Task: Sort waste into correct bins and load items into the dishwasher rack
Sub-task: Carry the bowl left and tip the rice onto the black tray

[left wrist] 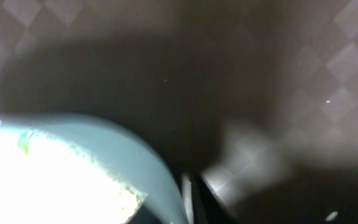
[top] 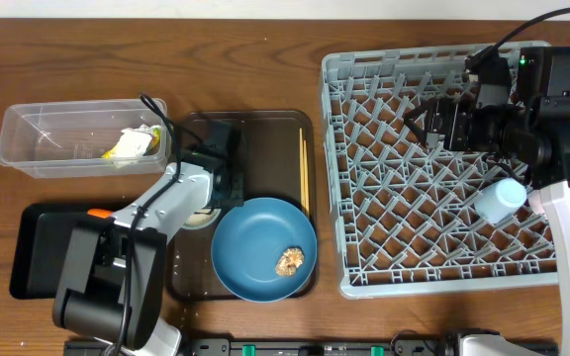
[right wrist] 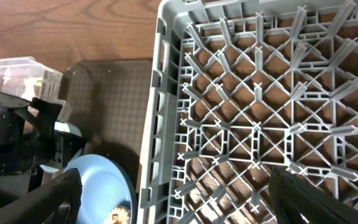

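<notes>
clear tub point(top: 13, 138): yellow wrapper point(top: 127, 148), white tissue point(top: 146, 133) inside
black tray point(top: 28, 259): carrot point(top: 95, 213) at rim
rack point(top: 332, 178): light blue cup point(top: 500, 198) inside; right jaws spread above
plate point(top: 250, 247): brown lump point(top: 287, 261) on it
left jaws: over bowl point(top: 198, 219), nearly closed

The wooden table point(top: 216, 59) carries a clear tub point(top: 18, 138), black tray point(top: 38, 252), brown serving tray point(top: 265, 148) and grey rack point(top: 332, 178).

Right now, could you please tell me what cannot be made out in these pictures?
Left gripper: overhead, its own wrist hides the jaws; the left wrist view shows them only blurred.
Pale blue bowl: overhead, mostly under the left arm; blurred in the left wrist view.
Black tray: overhead, the left arm covers part.
Brown food lump: cut by the right wrist view's bottom edge.
</notes>
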`<state>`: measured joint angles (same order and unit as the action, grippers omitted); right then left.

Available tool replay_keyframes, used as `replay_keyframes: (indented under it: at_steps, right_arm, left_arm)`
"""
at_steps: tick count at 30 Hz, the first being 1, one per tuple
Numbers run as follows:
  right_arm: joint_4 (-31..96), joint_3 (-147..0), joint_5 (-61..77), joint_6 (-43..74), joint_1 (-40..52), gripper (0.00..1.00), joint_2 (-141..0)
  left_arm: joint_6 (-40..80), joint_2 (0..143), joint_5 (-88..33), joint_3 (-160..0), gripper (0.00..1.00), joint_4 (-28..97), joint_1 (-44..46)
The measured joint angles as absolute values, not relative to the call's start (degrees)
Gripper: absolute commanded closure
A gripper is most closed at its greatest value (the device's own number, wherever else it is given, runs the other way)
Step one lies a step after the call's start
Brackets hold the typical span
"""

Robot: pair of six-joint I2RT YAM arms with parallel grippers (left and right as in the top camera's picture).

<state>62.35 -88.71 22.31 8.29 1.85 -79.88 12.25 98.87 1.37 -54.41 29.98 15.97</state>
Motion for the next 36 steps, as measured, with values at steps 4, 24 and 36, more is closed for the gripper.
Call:
replay_keyframes:
  at_steps: [4,24,36]
  right_arm:
    - [62.4,-88.7,22.3,8.3,1.8,0.11,-79.9]
    - [62.4,-88.7,22.3,8.3,1.8,0.1,-79.9]
    - [62.2,-88.7,22.3,8.3,1.8,0.1,-79.9]
  left_arm:
    - [12.2,98.7,2.1,-54.8,0.94,31.7,16.3]
    - [20.5,74.0,-4.1,-63.6,0.93,50.5,6.8]
    - [14.7,71.0,-38.0,-59.8,0.94,50.9,-35.3]
